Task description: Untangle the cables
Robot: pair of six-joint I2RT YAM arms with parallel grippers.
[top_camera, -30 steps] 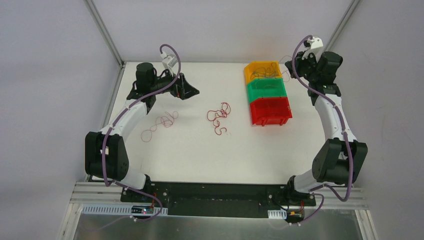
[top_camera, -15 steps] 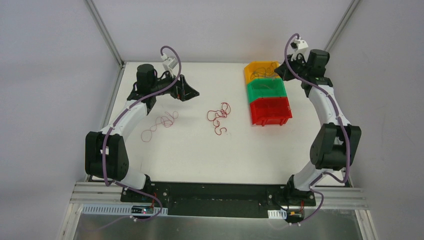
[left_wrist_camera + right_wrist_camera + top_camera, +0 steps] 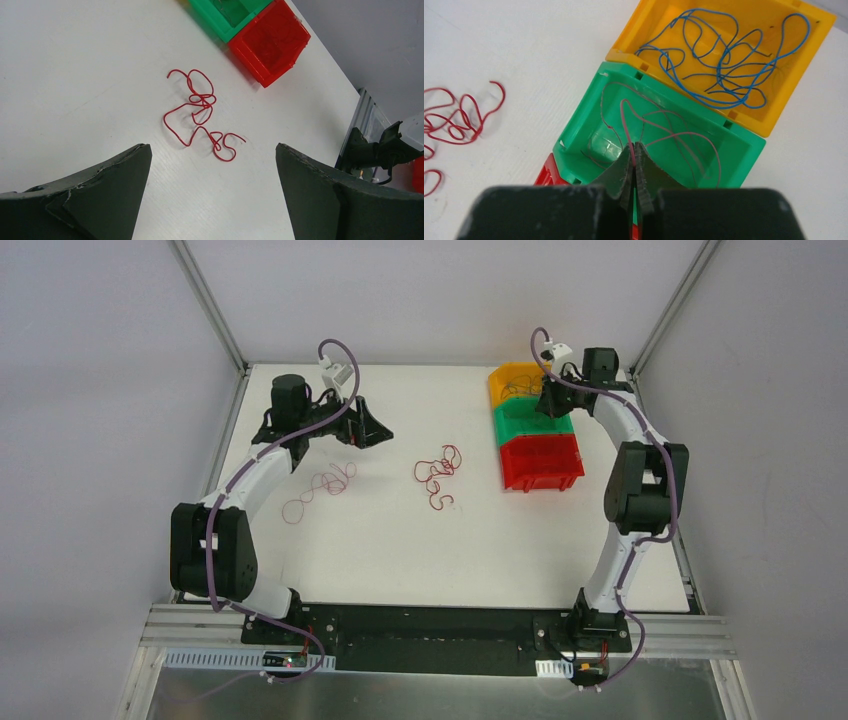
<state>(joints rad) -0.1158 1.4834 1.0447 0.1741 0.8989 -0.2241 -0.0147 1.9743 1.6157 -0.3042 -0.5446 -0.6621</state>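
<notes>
This looks like a robotics lab cell: a bare white bench [image 3: 400, 550] boxed in by plain pale walls [image 3: 100, 390], with aluminium posts [image 3: 208, 305] rising from the bench's far corners. A left arm [image 3: 250, 475] and a right arm [image 3: 640, 490] are bolted to a black plate [image 3: 440, 625] at its near edge. Plastic parts bins [image 3: 540, 478] sit at its far right.

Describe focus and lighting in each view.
Top view: even light, faint shadows, red wires thin but legible. Left wrist: red wires sharp, fingers dark, slightly soft. Right wrist: blue wires crisp in the yellow bin; tool, pinching a pink wire, dark, soft-edged.
</notes>
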